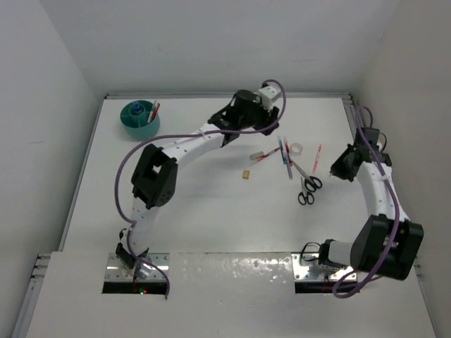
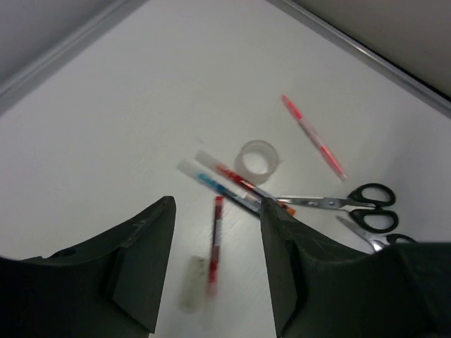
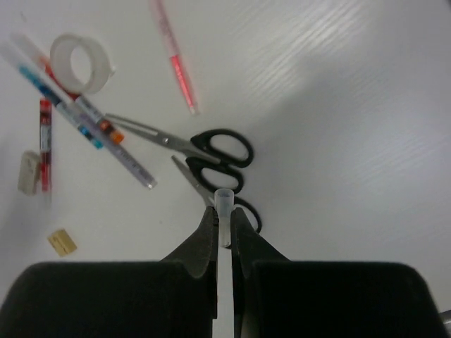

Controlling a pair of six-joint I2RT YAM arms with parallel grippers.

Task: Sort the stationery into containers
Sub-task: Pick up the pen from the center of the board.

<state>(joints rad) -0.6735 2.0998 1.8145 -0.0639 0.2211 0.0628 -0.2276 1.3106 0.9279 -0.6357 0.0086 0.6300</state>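
Observation:
My left gripper [image 2: 217,204] is open and empty, hovering over a red pen [image 2: 215,239] with a whitish block [image 2: 192,283] beside it. Beyond lie a blue pen [image 2: 217,184], a white tape roll [image 2: 257,159], a pink pen [image 2: 313,136] and black-handled scissors [image 2: 352,204]. My right gripper [image 3: 223,211] is shut on a thin translucent pen [image 3: 224,201] cap, held above two pairs of scissors [image 3: 211,150]. A tan eraser [image 3: 63,241] lies at the lower left. The teal tub [image 1: 139,117] stands at the far left with pens in it. From above, the left gripper [image 1: 270,129] and right gripper [image 1: 340,169] flank the pile.
Raised table rims run along the back [image 1: 211,95] and right [image 1: 350,113] sides. The left arm's purple cable [image 1: 162,141] loops over the table's middle left. The items cluster at centre right [image 1: 289,158].

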